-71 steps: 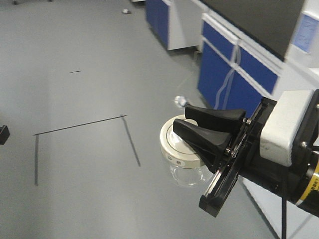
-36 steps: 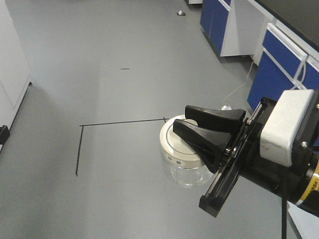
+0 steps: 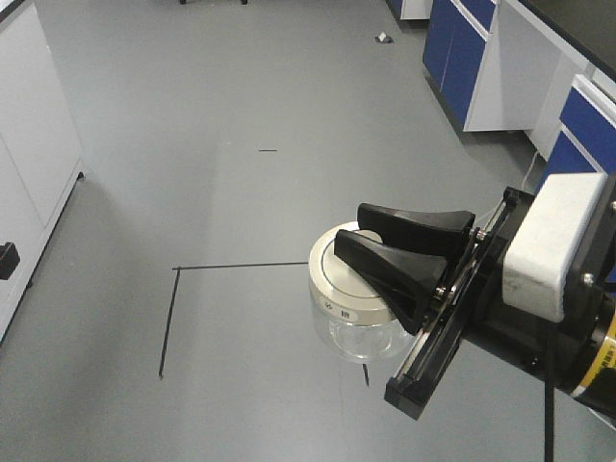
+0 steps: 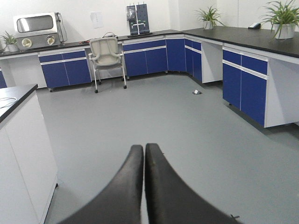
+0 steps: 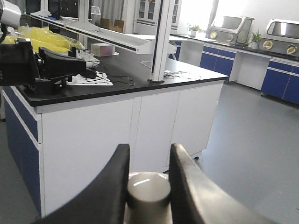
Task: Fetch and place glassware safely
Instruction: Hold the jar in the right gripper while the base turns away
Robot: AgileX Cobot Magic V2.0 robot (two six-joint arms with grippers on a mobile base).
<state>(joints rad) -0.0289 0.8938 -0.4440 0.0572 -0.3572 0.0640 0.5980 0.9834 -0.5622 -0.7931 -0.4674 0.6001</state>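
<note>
Two black fingers [image 5: 110, 186] of the right gripper [image 3: 351, 241] are clamped on the cream knob [image 5: 148, 190] of the jar [image 3: 361, 332] — one finger on each side, both touching it. In the front view the jar hangs upright beneath the gripper. Its wide lid [image 3: 327, 281] sits level on the clear glass body, and the tiny marks on the lid's rim are too small to read. Below and behind it lies the grey floor [image 3: 241, 96], where a thin black tape line [image 3: 241, 265] turns a corner to the left of the jar in the picture. The jar is held clear of the floor.

The left gripper [image 4: 144, 147] is closed with nothing in it. In its own wrist view the two fingers lie pressed together along their length, pointing out over open floor toward a chair [image 4: 108, 53] and a row of blue cabinets [image 4: 149, 58] under a black counter [image 4: 154, 33]. Plants [image 4: 209, 16] in pots stand on the counter at the far right.

The right wrist view looks past the knob at a black-topped bench [image 5: 126, 79] with white sides, which stands near the jar and beyond it. Yellow bags [image 5: 46, 39] lie at the bench's far left end. A black gripper shows small at that edge too — most likely the left one, its fingers together.
</note>
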